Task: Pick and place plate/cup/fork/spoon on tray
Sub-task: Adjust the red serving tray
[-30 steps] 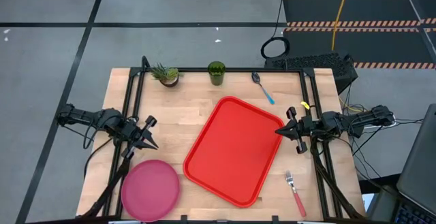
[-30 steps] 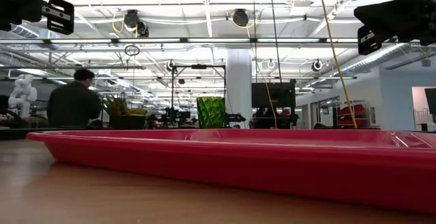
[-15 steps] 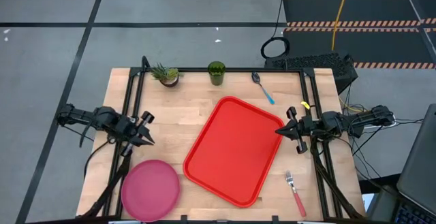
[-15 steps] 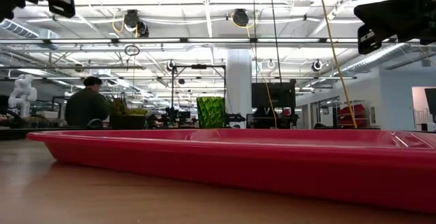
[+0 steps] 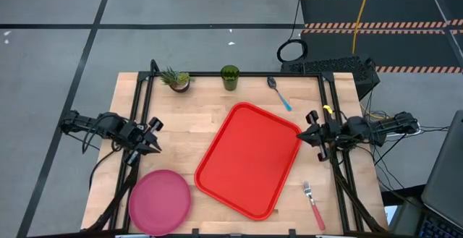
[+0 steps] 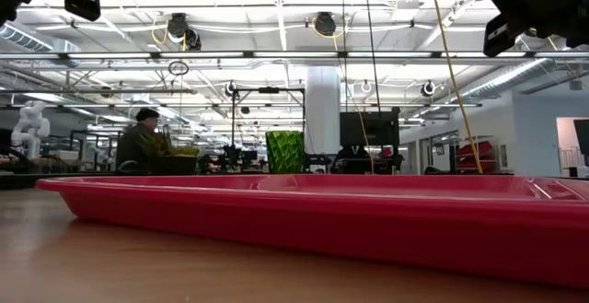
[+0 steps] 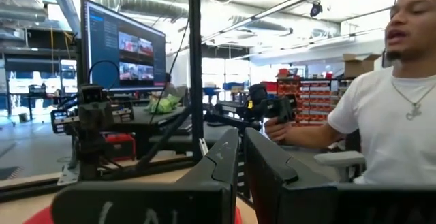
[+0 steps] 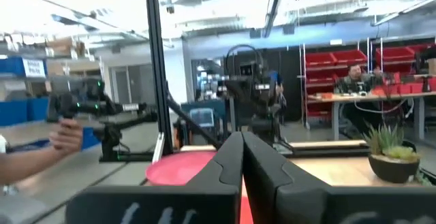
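Note:
The red tray [image 5: 249, 162] lies aslant in the middle of the table. The pink plate [image 5: 159, 202] rests flat at the near left corner. At the far edge the green cup [image 5: 230, 77] stands upright, with the blue-handled spoon [image 5: 279, 93] lying to its right. The fork [image 5: 314, 204] lies near the right front, beside the tray. My left gripper [image 5: 157, 150] hovers shut above the table's left side, behind the plate. My right gripper [image 5: 304, 137] hovers shut at the tray's right corner. Both point inward and slightly up, holding nothing.
A small potted plant [image 5: 176, 80] stands left of the cup at the far edge. Black frame rails [image 5: 142, 115] run along both sides of the table. Bare wood [image 5: 188, 129] lies between the tray and the left rail. A person [image 7: 388, 115] sits beyond the table.
Both grippers have tipped their fingers upward and, in the high view, drawn back a little toward their own table sides, the left first, the right in the last half second. Both stayed shut. Nothing on the table has moved.

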